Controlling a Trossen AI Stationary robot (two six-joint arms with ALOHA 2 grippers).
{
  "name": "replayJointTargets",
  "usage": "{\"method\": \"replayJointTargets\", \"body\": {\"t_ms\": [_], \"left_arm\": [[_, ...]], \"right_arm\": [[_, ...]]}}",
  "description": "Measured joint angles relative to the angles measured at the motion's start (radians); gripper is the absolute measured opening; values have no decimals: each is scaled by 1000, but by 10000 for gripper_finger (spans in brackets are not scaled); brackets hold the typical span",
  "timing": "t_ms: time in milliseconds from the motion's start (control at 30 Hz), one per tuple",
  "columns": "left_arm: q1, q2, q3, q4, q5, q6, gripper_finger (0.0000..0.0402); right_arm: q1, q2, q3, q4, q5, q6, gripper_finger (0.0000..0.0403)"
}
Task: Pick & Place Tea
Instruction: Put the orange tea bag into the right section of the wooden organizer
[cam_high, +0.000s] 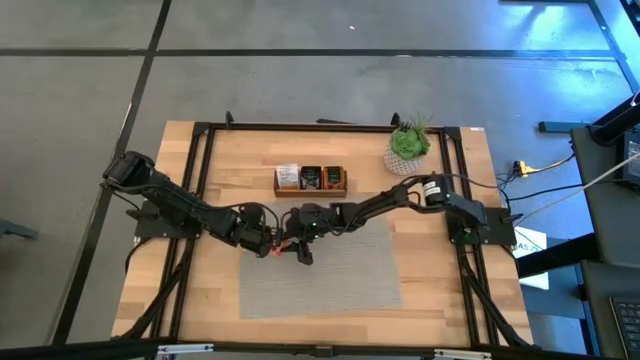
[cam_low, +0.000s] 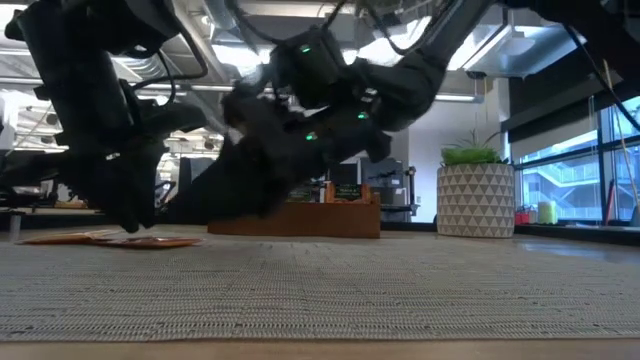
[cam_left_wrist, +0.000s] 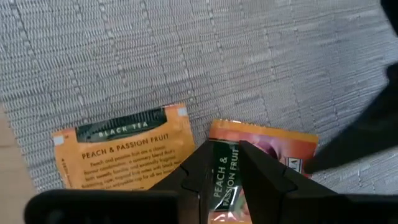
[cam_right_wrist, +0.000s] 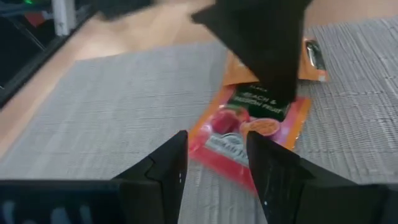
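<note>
I have both arms brought in over the far-left part of the grey woven mat on the tabletop, claws nearly meeting. My left claw is part open just over an orange peach and passion fruit sachet; in its wrist view the two dark fingers stand either side of the green label strip, with the sachet's printed face running away from the claw, long axis roughly in line with the fingers. A second orange sachet lies flat on the mat just beside it, touching nothing that I can see.

My right claw is spread, its fingers apart with a clear gap, and the first sachet lies straight ahead of that gap, its nearest edge just beyond the fingertips. In that view the left arm's dark fingers come down onto the sachet's far end.

So the move turns on this: the sachet sits between the two claws, not yet gripped at the left end, free at the right end, and the right claw faces that free end. I judge a handover is coming, since the wooden tea tray stands well apart toward the far edge, about midway between the two arms, near the potted plant.
</note>
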Motion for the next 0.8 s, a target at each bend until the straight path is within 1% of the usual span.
{"method": "replayJointTargets", "body": {"t_ms": [167, 233, 333, 400, 500, 700, 800], "left_arm": [[-5, 0, 0, -8, 22, -8, 72], [-6, 0, 0, -21, 33, -6, 72], [-6, 0, 0, -30, 39, -2, 72], [-5, 0, 0, -41, 50, -1, 72], [-5, 0, 1, -55, 83, -4, 72], [-5, 0, 1, -53, 106, -12, 72], [-6, -1, 1, -52, 110, -16, 72]], "right_arm": [[-1, 51, 127, -203, 4, -25, 167], [-1, 60, 157, -250, 4, -52, 167], [2, 64, 169, -273, 4, -84, 167], [9, 64, 170, -288, 35, -108, 167], [22, 63, 172, -313, 109, -146, 167], [42, 63, 157, -316, 138, -183, 167], [54, 63, 157, -318, 170, -189, 167]]}}
